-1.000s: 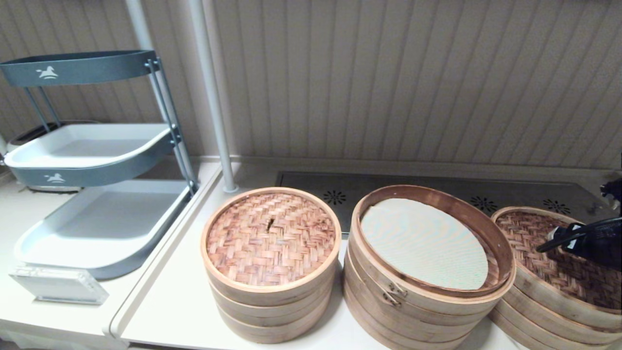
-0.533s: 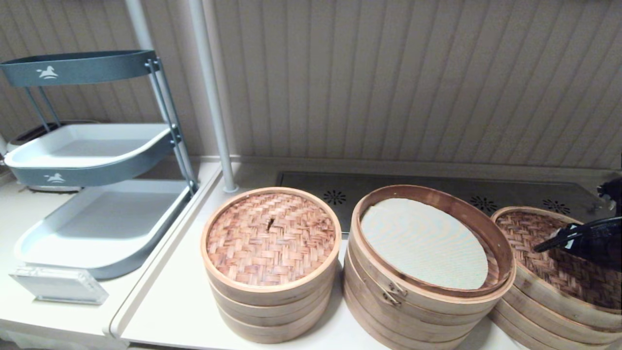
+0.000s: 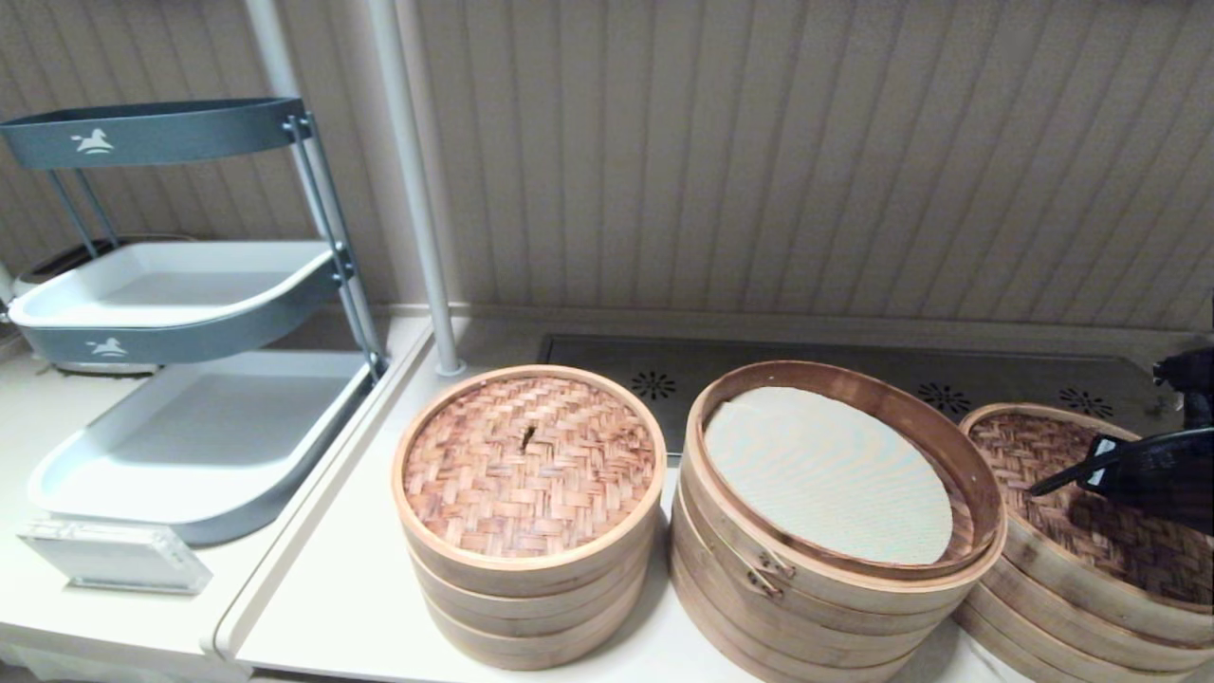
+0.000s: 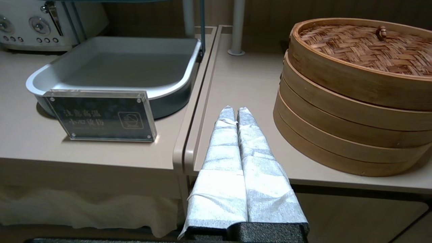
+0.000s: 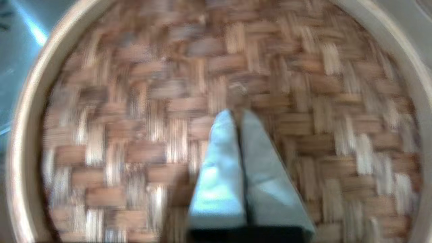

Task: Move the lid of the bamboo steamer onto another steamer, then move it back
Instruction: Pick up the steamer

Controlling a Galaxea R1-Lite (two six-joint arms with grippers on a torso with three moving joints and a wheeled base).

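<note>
Head view: three steamer stacks stand in a row on the bench (image 3: 351, 588). The right claw (image 3: 1039, 489) hovers over the woven lid (image 3: 1091, 512) topping the rightmost stack (image 3: 1072, 617); which lid it is cannot be told. The clasped middle stack (image 3: 816, 579) is open, showing a pale liner (image 3: 825, 474). At left stand a small lidded stack (image 3: 528, 512) and a grey tray rack (image 3: 190, 313).

Left wrist view: left claw (image 4: 232, 109), fingers pressed together, hangs off the bench edge beside the small stack, near a placard (image 4: 101, 114).

Right wrist view: right claw (image 5: 236, 113) pressed together just above the weave (image 5: 135, 135).
</note>
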